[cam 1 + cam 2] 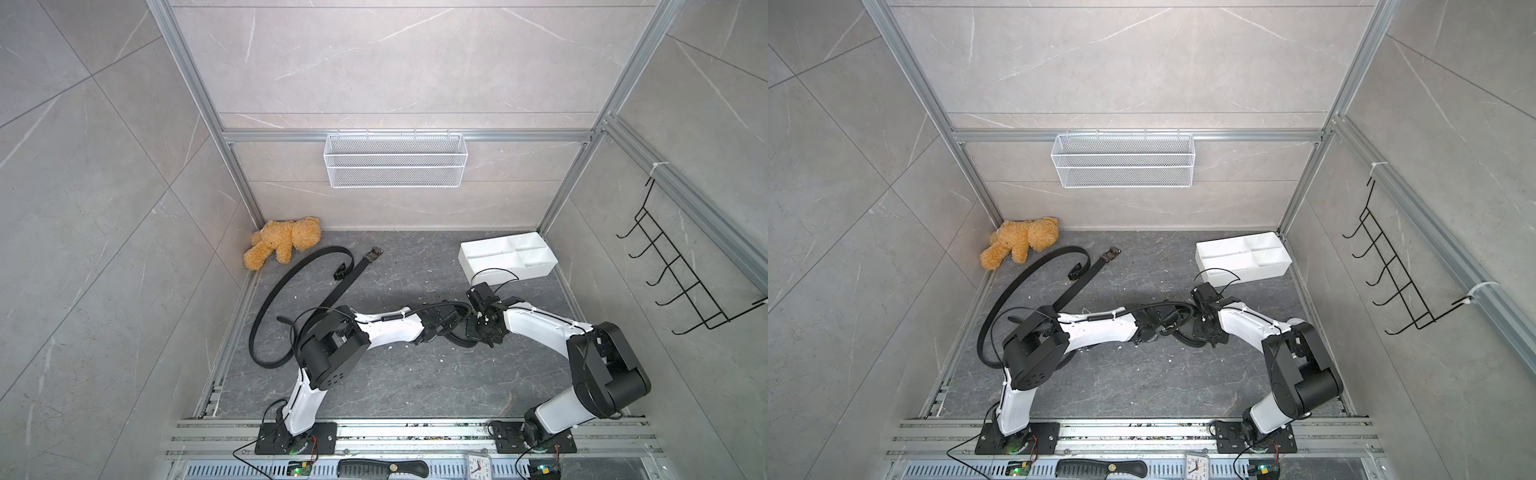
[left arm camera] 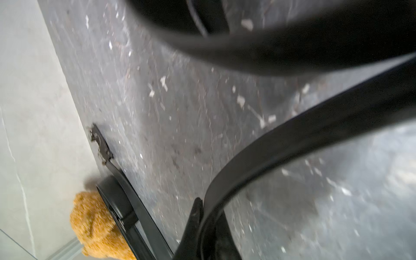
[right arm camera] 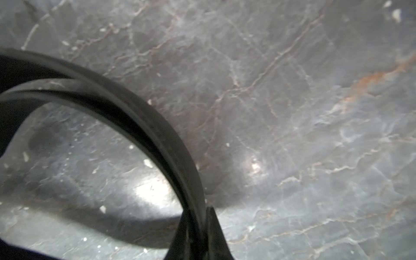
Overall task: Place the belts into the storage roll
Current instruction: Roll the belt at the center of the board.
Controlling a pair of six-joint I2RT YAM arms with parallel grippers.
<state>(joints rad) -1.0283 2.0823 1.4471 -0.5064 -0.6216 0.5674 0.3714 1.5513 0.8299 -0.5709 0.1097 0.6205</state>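
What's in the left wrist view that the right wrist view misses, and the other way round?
Only the left wrist: the teddy bear, a loose belt's buckle on the floor, the pale wall. Only the right wrist: the held belt curled into a doubled loop, rust-coloured floor veins. Both: black strap pinched in a shut gripper, left gripper and right gripper, over dark flecked floor.

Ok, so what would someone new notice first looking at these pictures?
Both arms meet mid-floor, the left gripper and right gripper each shut on one coiled belt. Two loose belts sprawl on the floor's left side by a teddy bear in the far corner. The white divided tray at far right holds no belt.
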